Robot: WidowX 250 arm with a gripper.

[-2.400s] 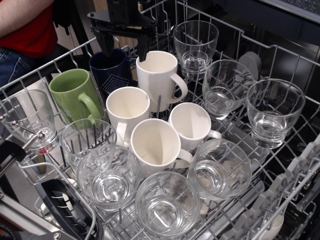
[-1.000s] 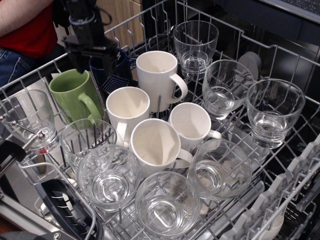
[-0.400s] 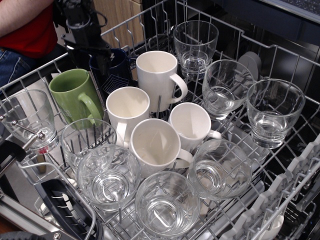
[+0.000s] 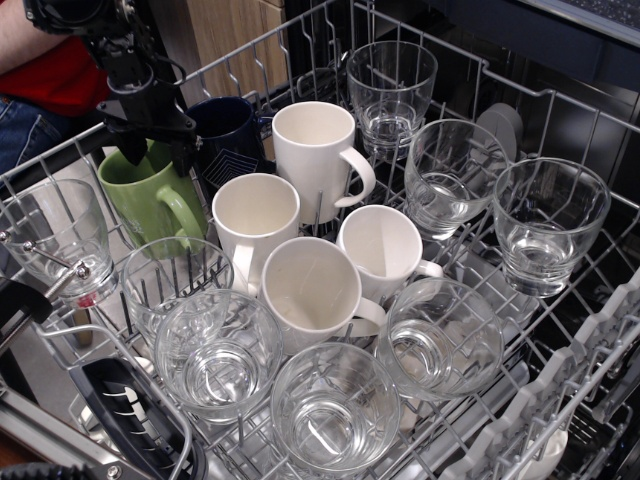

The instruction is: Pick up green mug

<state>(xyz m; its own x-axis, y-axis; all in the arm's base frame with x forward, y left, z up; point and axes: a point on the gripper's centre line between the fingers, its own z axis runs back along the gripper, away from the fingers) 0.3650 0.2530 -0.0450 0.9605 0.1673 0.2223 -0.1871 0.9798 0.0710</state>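
Note:
The green mug [image 4: 152, 207] stands tilted in the dishwasher rack [image 4: 560, 330] at the back left, its loop handle [image 4: 185, 215] facing front right. My gripper [image 4: 157, 158] is open and hangs right at the mug's upper rim, one finger [image 4: 131, 155] at the middle of the mouth and the other [image 4: 183, 158] at the right part of the rim. It covers the mug's mouth. Whether the fingers touch the rim does not show. A dark navy mug [image 4: 228, 135] stands just to the right of the gripper.
Several cream-white mugs [image 4: 313, 150] [image 4: 255, 215] [image 4: 310, 285] fill the rack's middle. Clear glasses [image 4: 55, 232] [image 4: 215, 355] [image 4: 392, 85] stand left, front and right. A person in a red shirt [image 4: 60, 70] is behind the rack at top left.
My gripper has moved left and down, from over the navy mug to the green mug's rim. It stays open. The mugs have not moved.

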